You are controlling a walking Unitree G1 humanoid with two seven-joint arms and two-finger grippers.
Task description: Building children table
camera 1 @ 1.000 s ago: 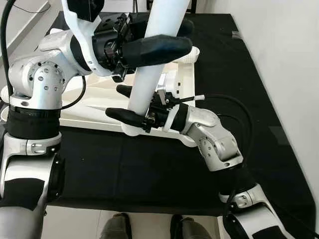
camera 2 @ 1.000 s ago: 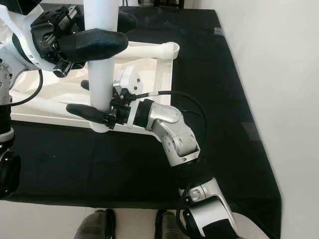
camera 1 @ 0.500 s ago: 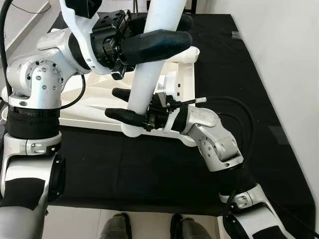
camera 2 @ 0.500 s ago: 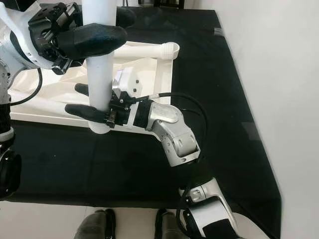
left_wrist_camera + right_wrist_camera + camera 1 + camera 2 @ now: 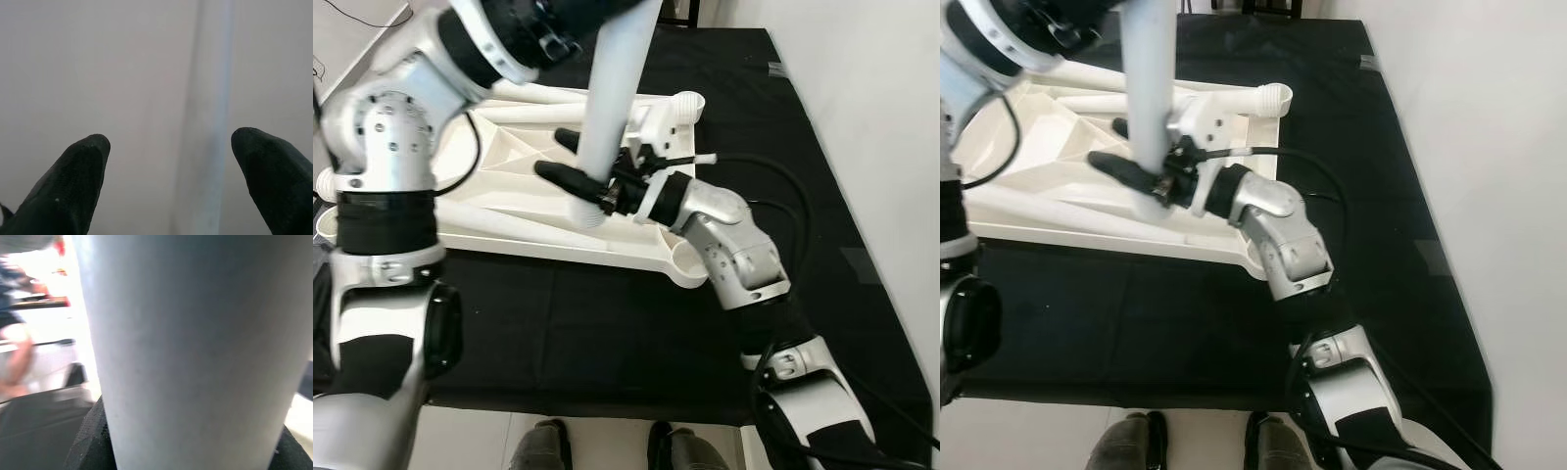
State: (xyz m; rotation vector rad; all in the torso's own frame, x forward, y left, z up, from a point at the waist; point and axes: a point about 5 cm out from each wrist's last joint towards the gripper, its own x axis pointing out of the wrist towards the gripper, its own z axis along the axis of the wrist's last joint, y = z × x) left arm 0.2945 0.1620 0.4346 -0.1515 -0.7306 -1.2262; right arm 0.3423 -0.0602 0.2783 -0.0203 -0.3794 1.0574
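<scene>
Black cloth (image 5: 607,323) covers the work table ahead, white wall on the robot's right. The upturned white table top (image 5: 509,186) lies on the cloth, ribbed underside up, with loose white legs lying along its far edge and a socket at its near right corner (image 5: 688,262).

Left arm (image 5: 386,147): shoulder and elbow high on the left of the head view, forearm reaching up and inward past the top edge. Left gripper (image 5: 168,161): in the wrist view, fingertips (image 5: 83,166) are spread apart with a pale, featureless surface in front of them. No contact visible there. What it's facing I can't tell.

Right arm (image 5: 729,255): elbow bent over the cloth, forearm pointing back toward the table top. Right gripper (image 5: 587,176): black fingers clamped either side of the white table leg (image 5: 612,108), close to its lower end. Right wrist view confirms the leg (image 5: 195,347) pressed between the finger pads (image 5: 90,440).

The leg stands nearly upright, leaning slightly, upper part running out of the top of the frame. Its lower end (image 5: 585,211) sits over the middle of the table's underside, well apart from the corner socket.

Two shoe tips (image 5: 543,446) at the bottom edge, on the floor below.
</scene>
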